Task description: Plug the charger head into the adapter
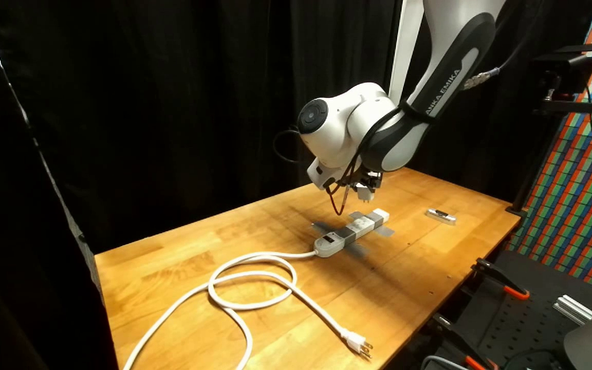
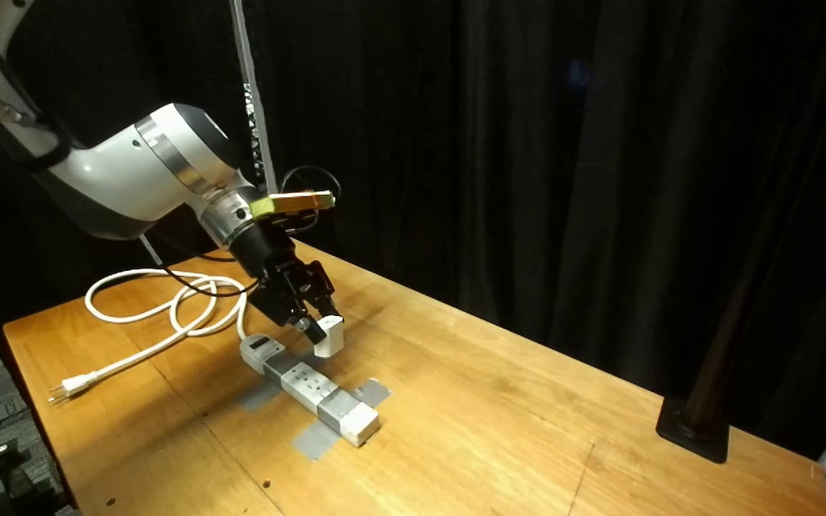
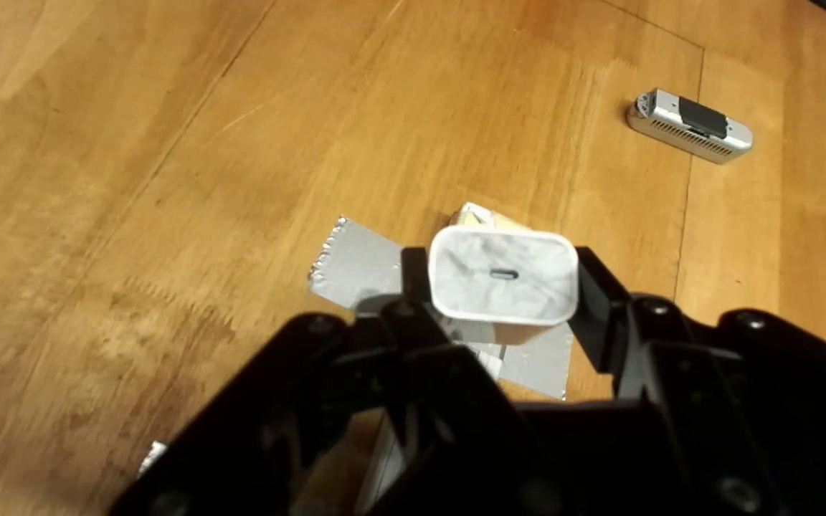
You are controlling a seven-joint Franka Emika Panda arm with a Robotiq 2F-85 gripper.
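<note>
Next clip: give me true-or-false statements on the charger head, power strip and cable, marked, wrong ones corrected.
1. The claw grips the charger head. True.
2. Grey duct tape crosses the power strip. True.
3. The charger head is plugged into the power strip. False: it is held clear.
4. The white cable ends in a plug lying on the wooden table. True.
5. The white cable lies straight. False: it curls in loops.

This looks like a lab: black curtains [image 1: 172, 103] and a robot arm [image 1: 370, 118] (lettered EMIKA).
</note>
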